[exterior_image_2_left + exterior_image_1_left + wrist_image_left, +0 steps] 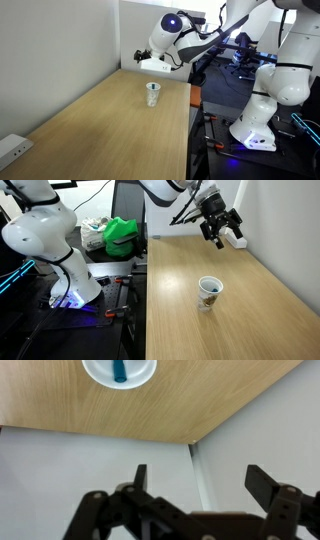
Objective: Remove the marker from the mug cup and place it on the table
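Observation:
The white mug cup point(209, 291) stands upright near the middle of the light wood table point(250, 310); it also shows in an exterior view point(152, 94) and at the top edge of the wrist view point(118, 371). The marker point(119, 372) sits inside it, seen as a short bluish-green stick from above. My gripper point(222, 235) hangs open in the air high over the table, well above the cup, with nothing between its fingers. In the wrist view the gripper point(200, 478) points past the table edge at the white wall.
A white wall borders the table's long side. A white power strip point(14, 150) lies at the table's end. A dark bench with a green bag point(122, 235) stands beside the table, along with the white base of my own arm point(55, 250).

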`<act>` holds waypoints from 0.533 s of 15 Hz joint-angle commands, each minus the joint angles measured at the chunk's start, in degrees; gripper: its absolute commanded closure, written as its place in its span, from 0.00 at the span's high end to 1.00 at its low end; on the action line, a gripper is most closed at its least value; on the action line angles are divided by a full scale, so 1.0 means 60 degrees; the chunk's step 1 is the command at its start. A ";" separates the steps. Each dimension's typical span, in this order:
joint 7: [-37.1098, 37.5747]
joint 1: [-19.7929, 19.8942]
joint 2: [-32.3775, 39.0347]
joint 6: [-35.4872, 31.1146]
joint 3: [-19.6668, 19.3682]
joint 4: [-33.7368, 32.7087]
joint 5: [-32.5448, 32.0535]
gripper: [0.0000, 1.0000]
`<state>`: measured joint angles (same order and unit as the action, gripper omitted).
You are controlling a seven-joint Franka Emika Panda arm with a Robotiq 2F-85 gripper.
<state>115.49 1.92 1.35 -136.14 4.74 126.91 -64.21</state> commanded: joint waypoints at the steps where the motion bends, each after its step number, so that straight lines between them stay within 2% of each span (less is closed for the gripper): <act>1: 0.0520 -0.0235 -0.0035 0.0211 -0.0251 -0.0006 -0.0444 1.00; 8: 0.1971 -0.0659 0.0286 0.1307 -0.0055 -0.0136 -0.0595 1.00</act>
<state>121.79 0.14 1.76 -132.43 4.17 126.95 -66.53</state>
